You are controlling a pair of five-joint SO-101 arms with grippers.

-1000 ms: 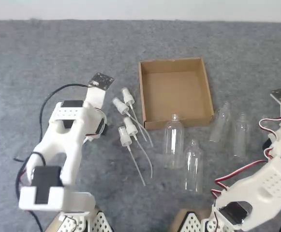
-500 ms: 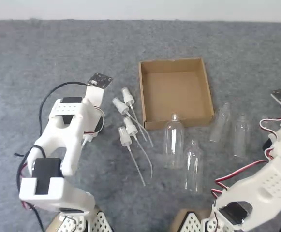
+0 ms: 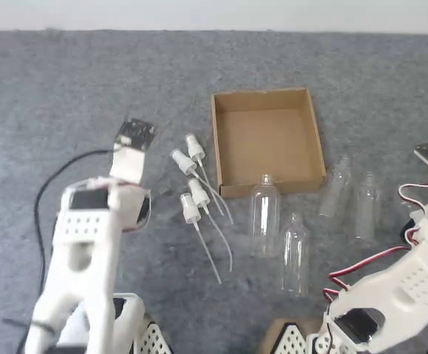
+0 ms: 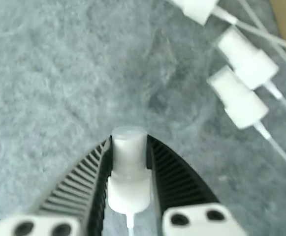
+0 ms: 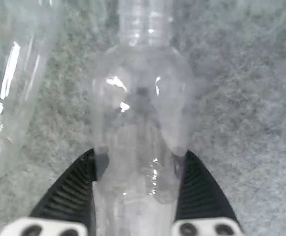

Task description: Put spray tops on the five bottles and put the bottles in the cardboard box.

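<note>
Since each cap needs a steadied neck to meet, I am getting both parts ready: my left gripper point(image 4: 128, 142) is pinching a white spray top point(image 4: 128, 172) tight, nozzle end forward, while my right gripper point(image 5: 139, 153) is opening at a clear bottle point(image 5: 140, 98) low on the grey carpet point(image 3: 66, 81), well apart from the cardboard box point(image 3: 269, 144), which is lying open to receive it

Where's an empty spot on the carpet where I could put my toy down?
The carpet strip behind the cardboard box is bare, and so is the far left corner past the left arm. The box is empty inside too. It's crowded where the spray tops lie beside the box and where the bottles lie in front of it and to its right.
</note>
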